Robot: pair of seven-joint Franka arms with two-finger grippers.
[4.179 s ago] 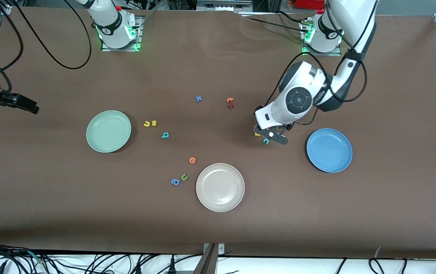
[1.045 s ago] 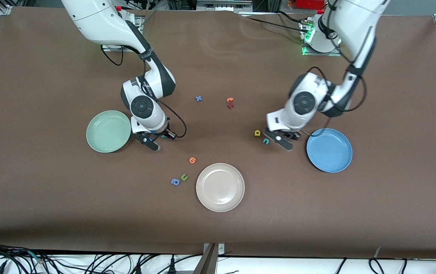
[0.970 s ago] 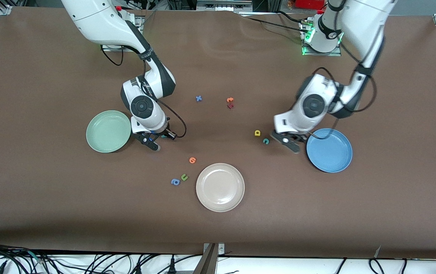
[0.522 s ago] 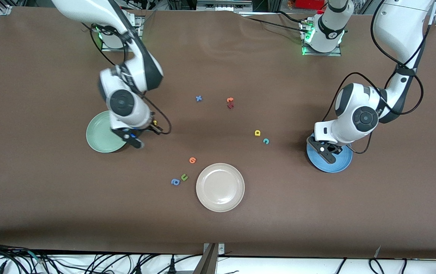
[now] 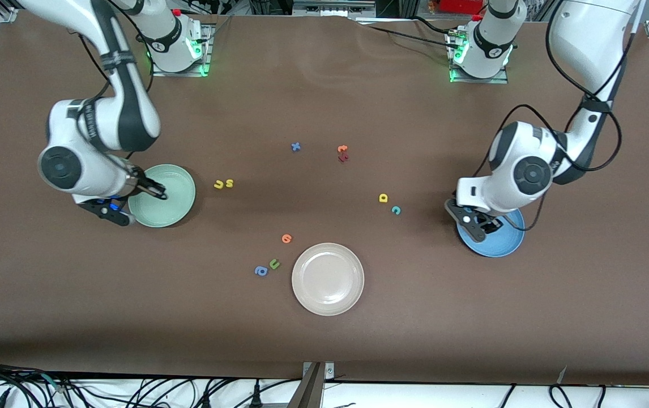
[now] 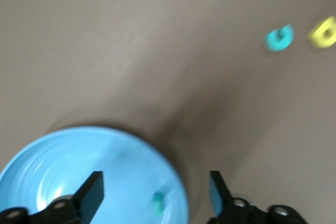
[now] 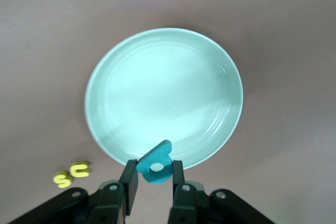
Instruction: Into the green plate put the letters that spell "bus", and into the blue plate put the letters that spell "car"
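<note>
My right gripper (image 5: 110, 212) (image 7: 152, 174) is shut on the teal b (image 7: 157, 165), just off the rim of the green plate (image 5: 161, 195) (image 7: 164, 95) toward the right arm's end. The yellow u (image 5: 218, 184) (image 7: 80, 169) and yellow s (image 5: 229, 182) (image 7: 63, 179) lie on the table beside that plate. My left gripper (image 5: 474, 221) (image 6: 154, 192) hangs open over the blue plate (image 5: 497, 243) (image 6: 94, 177), where a small teal r (image 6: 157, 203) lies. The yellow a (image 5: 383, 198) (image 6: 323, 31) and teal c (image 5: 396, 210) (image 6: 278, 38) rest on the table nearby.
A beige plate (image 5: 328, 279) sits nearest the front camera. Beside it lie an orange letter (image 5: 286, 238), a green u (image 5: 274, 263) and a blue a (image 5: 260, 271). A blue x (image 5: 295, 147), an orange letter (image 5: 342, 149) and a dark red one (image 5: 343, 158) lie mid-table.
The left gripper swung from beside the teal c to over the blue plate and opened, letting the small teal letter go. The right arm carried the teal b across to the green plate.
</note>
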